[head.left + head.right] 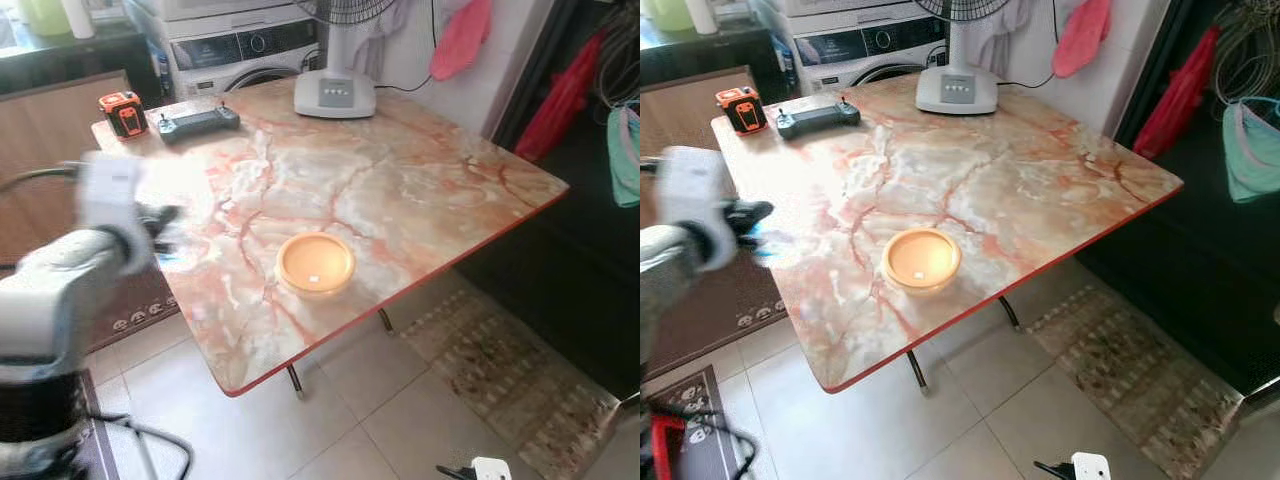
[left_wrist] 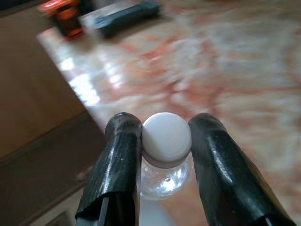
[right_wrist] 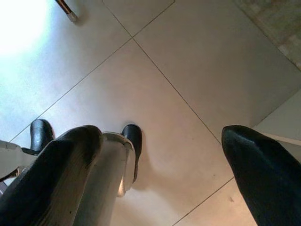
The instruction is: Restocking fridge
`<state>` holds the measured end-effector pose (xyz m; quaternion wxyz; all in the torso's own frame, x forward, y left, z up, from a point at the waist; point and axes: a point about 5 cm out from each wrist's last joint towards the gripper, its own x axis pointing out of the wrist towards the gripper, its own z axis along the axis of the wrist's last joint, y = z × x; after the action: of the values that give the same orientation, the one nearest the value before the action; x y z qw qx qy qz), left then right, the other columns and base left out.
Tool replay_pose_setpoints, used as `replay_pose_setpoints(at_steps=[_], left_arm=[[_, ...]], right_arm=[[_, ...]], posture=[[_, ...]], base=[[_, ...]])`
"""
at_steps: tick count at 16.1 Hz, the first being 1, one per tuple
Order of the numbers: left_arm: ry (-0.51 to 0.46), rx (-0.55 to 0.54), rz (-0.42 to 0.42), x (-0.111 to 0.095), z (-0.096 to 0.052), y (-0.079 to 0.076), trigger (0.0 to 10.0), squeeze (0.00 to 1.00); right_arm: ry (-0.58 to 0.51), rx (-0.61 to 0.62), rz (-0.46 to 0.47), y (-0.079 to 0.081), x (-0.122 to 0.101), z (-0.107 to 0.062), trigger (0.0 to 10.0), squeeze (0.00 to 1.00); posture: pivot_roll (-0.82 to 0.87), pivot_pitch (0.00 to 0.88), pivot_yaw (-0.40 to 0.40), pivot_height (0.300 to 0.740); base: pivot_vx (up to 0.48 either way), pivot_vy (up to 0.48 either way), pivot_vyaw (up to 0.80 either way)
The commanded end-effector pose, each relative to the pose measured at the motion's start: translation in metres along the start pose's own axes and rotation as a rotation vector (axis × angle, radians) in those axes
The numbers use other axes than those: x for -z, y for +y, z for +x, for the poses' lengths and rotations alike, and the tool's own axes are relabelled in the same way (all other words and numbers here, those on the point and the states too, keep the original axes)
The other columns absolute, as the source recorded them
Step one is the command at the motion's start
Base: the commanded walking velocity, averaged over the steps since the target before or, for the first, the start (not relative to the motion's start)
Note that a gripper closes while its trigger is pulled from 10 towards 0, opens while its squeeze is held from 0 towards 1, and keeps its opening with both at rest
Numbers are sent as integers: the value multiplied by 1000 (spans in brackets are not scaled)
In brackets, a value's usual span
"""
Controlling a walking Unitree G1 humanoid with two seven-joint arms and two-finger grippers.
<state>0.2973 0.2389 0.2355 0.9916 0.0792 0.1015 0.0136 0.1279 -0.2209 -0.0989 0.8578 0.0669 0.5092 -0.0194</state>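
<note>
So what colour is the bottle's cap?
White, clearest in the left wrist view: cap between the left gripper.

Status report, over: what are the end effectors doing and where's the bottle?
Left end effector shut on bottle at table edge. Right end effector open, idle above floor. Bowl on table ahead.

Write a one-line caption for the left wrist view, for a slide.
Left gripper holds a clear bottle by its white cap beside the marble table.
</note>
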Motion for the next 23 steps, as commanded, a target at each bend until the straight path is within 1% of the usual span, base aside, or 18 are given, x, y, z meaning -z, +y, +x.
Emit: replay_pose_setpoints(at_steps=[1, 2, 4, 5, 6, 7, 8, 9, 10, 11, 12, 13, 14, 15, 16, 18, 21, 23], left_arm=[[40, -97, -42, 20, -3, 21, 4706, 0], [75, -134, -39, 35, -6, 31, 10000, 0], [141, -232, -103, 69, -15, 51, 10000, 0], [158, -268, -113, 79, -18, 57, 10000, 0], [187, -292, -120, 100, -22, 63, 10000, 0], [223, -314, -101, 120, -26, 65, 10000, 0], [267, -312, -93, 140, -28, 63, 10000, 0], [344, -320, -59, 177, -35, 57, 10000, 0], [372, -302, -77, 194, -39, 49, 10000, 0], [370, -288, -122, 203, -40, 44, 10000, 0], [410, -250, -49, 224, -43, 36, 10000, 0], [461, -231, -28, 247, -48, 29, 10000, 0], [509, -221, -27, 266, -54, 22, 10000, 0], [545, -211, 4, 282, -59, 16, 10000, 0], [564, -204, 20, 287, -61, 13, 10000, 0], [612, -146, 160, 305, -63, 0, 10000, 0], [649, -111, 151, 318, -65, -17, 10000, 0], [673, -171, 75, 325, -70, -20, 10000, 0]], right_arm=[[7, 2, 3, -2, 1, -1, 10000, 0], [8, 0, 3, -2, 1, -1, 10000, 0], [7, 1, 1, -3, 1, -1, 10000, 0], [7, 1, -1, -3, 1, -1, 10000, 0], [7, 4, 1, -4, 0, -1, 10000, 0], [8, 7, -3, -5, 0, -1, 10000, 0], [10, 9, -7, -6, 0, -2, 10000, 0], [13, 10, -15, -8, -1, -2, 10000, 0], [12, 12, -15, -8, -1, -2, 10000, 0], [12, 13, -15, -9, -1, -2, 10000, 0], [12, 14, -17, -10, -1, -3, 10000, 0], [12, 17, -19, -11, -1, -3, 10000, 0], [12, 18, -22, -11, -1, -3, 10000, 0], [9, 19, -20, -12, -1, -3, 10000, 0], [8, 21, -18, -12, -1, -3, 10000, 0], [8, 28, -15, -13, -1, -3, 10000, 0], [8, 32, -11, -13, -1, -3, 10000, 0], [3, 41, 1, -14, -1, -4, 10000, 0]], posture=[[96, 0, -61, 740], [95, 0, -64, 740], [94, 0, -66, 740], [92, 0, -66, 740], [93, 0, -71, 740], [96, 0, -76, 740], [98, 0, -81, 740], [94, 0, -84, 740], [92, 0, -86, 740], [92, 0, -86, 740], [92, 0, -92, 740], [92, 0, -93, 740], [84, 0, -95, 740], [82, 0, -95, 740], [82, 0, -95, 740], [86, 0, -94, 740], [59, 0, -80, 740], [50, 0, -69, 740]], base=[[0, 0, 0], [0, 0, 0], [0, 0, 0], [0, 0, 0], [0, 0, 0], [0, 0, 0], [0, 0, 0], [0, 0, 0], [0, 0, 0], [0, 0, 0], [0, 0, 0], [0, 0, 0], [0, 0, 0], [0, 0, 0], [0, 0, 0], [0, 0, 0], [0, 0, 0], [0, 0, 0]])
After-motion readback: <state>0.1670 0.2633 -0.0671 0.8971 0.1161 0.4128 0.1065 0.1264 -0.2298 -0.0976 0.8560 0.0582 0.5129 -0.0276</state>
